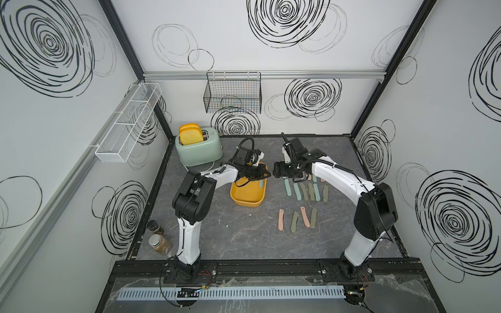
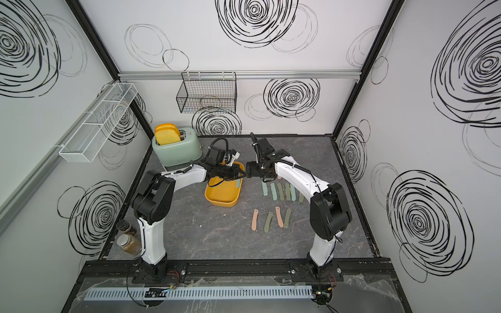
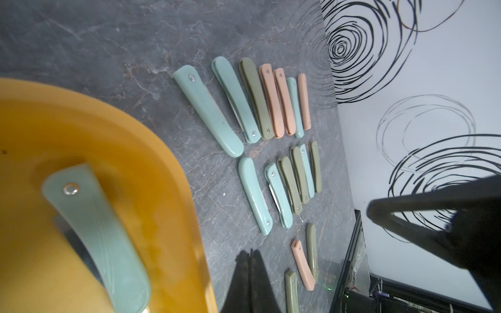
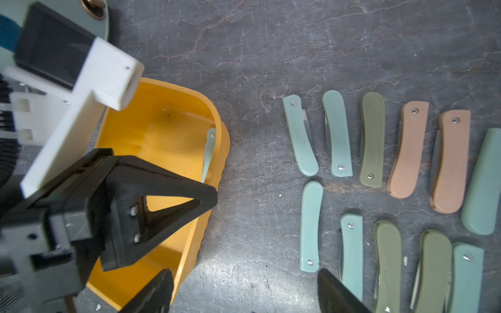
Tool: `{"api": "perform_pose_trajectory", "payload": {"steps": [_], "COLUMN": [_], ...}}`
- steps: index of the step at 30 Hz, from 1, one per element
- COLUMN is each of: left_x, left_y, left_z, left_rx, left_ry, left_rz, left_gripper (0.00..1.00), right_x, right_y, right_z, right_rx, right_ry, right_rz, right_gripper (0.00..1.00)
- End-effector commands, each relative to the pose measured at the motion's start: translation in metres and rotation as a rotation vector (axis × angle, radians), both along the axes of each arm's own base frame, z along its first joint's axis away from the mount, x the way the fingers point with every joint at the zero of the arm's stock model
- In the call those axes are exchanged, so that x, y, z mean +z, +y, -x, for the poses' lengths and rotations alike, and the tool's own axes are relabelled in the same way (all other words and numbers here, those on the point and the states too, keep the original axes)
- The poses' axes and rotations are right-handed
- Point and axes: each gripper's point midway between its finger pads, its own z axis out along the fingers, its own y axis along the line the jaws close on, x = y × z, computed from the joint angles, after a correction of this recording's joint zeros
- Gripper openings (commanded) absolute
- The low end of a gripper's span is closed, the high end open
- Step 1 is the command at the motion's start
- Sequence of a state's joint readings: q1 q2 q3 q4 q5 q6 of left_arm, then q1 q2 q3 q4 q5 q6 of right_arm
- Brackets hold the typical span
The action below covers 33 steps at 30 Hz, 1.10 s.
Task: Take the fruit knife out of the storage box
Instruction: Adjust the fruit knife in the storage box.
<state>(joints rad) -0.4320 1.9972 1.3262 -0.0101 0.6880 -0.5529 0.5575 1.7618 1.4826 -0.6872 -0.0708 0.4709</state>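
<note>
Storage box (image 1: 242,197) on counter (image 1: 244,238) holds 1 folded fruit knife (image 1: 261,183) along its wall; L gripper (image 1: 267,174) closed on nothing above it, R gripper (image 1: 275,170) jaws apart beside.

Both top views look steeply down from high above the near edge of the tabletop (image 1: 244,238), taking in all of it. The left wrist view sits close over the box (image 3: 162,173), facing right. The right wrist view looks down on the tabletop. Both show box and knives (image 3: 210,111).

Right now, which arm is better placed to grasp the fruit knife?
Probably right: the right hand is open beside the storage box wall where the fruit knife lies; the left hand is shut.
</note>
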Motion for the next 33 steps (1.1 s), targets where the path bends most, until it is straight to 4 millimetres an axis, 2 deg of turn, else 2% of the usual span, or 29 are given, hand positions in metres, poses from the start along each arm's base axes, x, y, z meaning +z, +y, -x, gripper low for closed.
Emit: {"api": "perform_pose_trajectory", "payload": {"steps": [1, 3, 4, 7, 9, 13, 24, 30, 33], "left_x": [0.069, 0.074, 0.070, 0.038, 0.017, -0.008, -0.050, -0.071, -0.074], "left_y": [0.002, 0.016, 0.024, 0.043, 0.046, 0.041, 0.020, 0.024, 0.026], "left_z": [-0.008, -0.014, -0.018, -0.029, -0.031, -0.029, -0.012, -0.021, -0.026], "left_rx": [-0.005, 0.043, 0.071, 0.124, 0.124, 0.094, 0.036, 0.086, 0.111], "left_ry": [-0.220, -0.246, -0.229, -0.122, -0.060, 0.004, 0.081, 0.098, 0.093], "left_rz": [0.082, 0.059, 0.046, 0.000, -0.010, -0.014, -0.074, -0.179, -0.211], "left_gripper": [0.00, 0.00, 0.00, 0.00, 0.00, 0.00, 0.00, 0.00, 0.00], "right_x": [-0.004, -0.007, -0.008, -0.008, -0.007, -0.005, -0.009, -0.013, -0.013], "right_y": [0.003, 0.005, 0.006, 0.010, 0.013, 0.016, 0.021, 0.021, 0.020], "right_z": [0.000, 0.000, 0.000, -0.001, -0.001, -0.005, -0.007, -0.006, -0.006], "right_rx": [-0.001, 0.002, 0.004, 0.007, 0.010, 0.012, 0.021, 0.028, 0.029], "right_ry": [0.002, 0.008, 0.010, 0.011, 0.008, 0.006, 0.016, 0.026, 0.023], "right_rz": [-0.014, -0.014, -0.015, -0.019, -0.022, -0.029, -0.038, -0.030, -0.029], "right_gripper": [0.86, 0.86, 0.86, 0.86, 0.86, 0.86, 0.87, 0.87, 0.87]}}
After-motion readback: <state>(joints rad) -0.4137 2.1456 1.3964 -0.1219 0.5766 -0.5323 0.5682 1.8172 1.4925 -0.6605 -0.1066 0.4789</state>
